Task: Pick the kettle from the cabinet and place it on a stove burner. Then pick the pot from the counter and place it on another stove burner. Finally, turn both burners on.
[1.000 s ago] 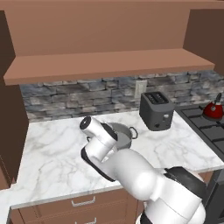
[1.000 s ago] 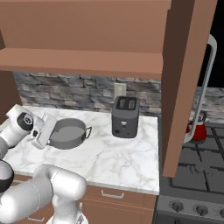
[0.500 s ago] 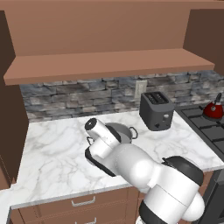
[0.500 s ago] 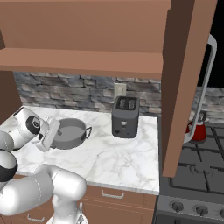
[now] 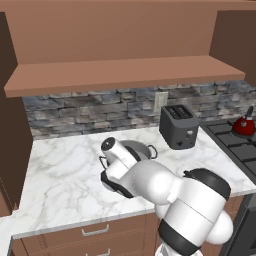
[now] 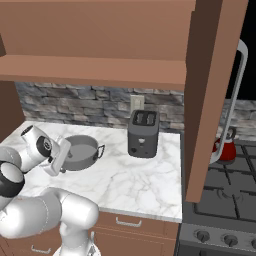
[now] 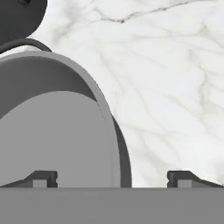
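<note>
Closest to us, our arm folds forward from the base and bends low over the counter (image 5: 60,175), the white marble slab on brown drawers; its hand points down at the near left part of the pot (image 5: 134,150). From the right base camera the gripper (image 6: 61,155) hangs beside the pot's (image 6: 80,152) left rim, tilted toward it. Looking along the hand, our two dark fingertips (image 7: 43,178) stand spread wide, one over the pot's (image 7: 52,135) grey inside and the other over bare marble (image 7: 175,87), so the rim runs between them (whether either tip touches metal we cannot tell). Nothing is gripped.

Just beyond, the pot sits upright on the counter, its loop handle (image 6: 101,151) facing the toaster (image 5: 179,126). That dark grey toaster stands farther back and to the right, near the stone backsplash (image 5: 90,112), well apart from the pot.

Farther right, the kettle (image 5: 244,125), red with a black handle, rests on a burner of the dark cooktop (image 5: 235,145); from the right base camera we see the kettle (image 6: 226,149) partly hidden behind an open brown cabinet door (image 6: 210,90), with round knobs (image 6: 202,235) along the stove front.

Above everything runs the cabinet (image 5: 125,75), its long flat shelf board spanning the counter.
</note>
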You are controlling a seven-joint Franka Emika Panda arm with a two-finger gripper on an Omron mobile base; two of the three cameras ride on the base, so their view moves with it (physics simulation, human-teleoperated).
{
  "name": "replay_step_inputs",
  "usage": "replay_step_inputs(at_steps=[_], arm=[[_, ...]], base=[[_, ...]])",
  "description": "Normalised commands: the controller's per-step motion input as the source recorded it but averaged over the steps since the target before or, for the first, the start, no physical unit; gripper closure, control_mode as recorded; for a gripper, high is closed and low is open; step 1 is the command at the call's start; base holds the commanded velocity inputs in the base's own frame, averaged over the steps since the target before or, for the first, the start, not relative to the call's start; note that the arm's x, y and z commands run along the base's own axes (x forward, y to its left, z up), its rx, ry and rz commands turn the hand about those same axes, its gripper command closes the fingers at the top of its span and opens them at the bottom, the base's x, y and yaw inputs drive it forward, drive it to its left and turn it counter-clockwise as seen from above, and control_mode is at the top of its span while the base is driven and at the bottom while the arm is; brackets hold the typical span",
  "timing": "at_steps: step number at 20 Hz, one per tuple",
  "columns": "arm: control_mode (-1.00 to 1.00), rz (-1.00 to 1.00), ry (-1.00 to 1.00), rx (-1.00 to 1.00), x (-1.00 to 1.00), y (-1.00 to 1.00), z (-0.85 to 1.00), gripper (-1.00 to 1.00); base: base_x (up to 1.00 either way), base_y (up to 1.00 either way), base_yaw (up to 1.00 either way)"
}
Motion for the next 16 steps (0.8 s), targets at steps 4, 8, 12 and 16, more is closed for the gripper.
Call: replay_step_inputs(at_steps=[4,8,12,16], arm=[[-1.00,0.00,0.00,0.04,0.04,0.02,-0.28,1.00],[-1.00,0.00,0.01,0.02,0.00,0.00,-0.16,1.00],[-1.00,0.00,0.04,0.00,0.01,0.02,-0.09,1.00],[-1.00,0.00,0.00,0.00,0.01,0.03,0.00,1.00]], base=[[0.00,0.00,0.00],[0.00,0.00,0.00],[0.00,0.00,0.00],[0.00,0.00,0.00]])
